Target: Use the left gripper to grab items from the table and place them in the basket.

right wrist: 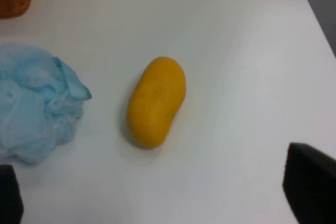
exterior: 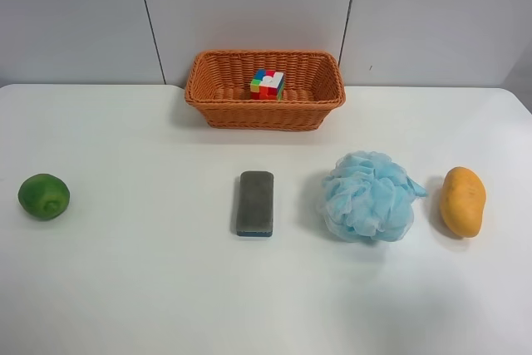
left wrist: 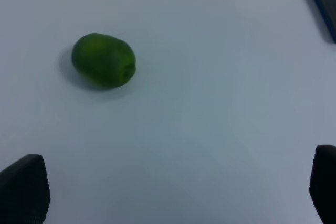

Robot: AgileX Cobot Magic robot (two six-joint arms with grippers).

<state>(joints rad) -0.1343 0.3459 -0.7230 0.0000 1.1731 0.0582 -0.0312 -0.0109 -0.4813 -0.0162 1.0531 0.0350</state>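
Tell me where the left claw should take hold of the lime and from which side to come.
Grip the lime across its narrower middle, coming straight down from above. It lies alone on the white table, oval and on its side, with free space all round, so the open left claw can straddle it; the rounded ends would probably slip.

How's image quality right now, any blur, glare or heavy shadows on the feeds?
Exterior high: sharp, even light, soft shadows beside the sponge and pouf, no glare. Left wrist: slightly soft, bluish cast around the lime. Right wrist: mildly blurred, the yellow-orange item still clear.
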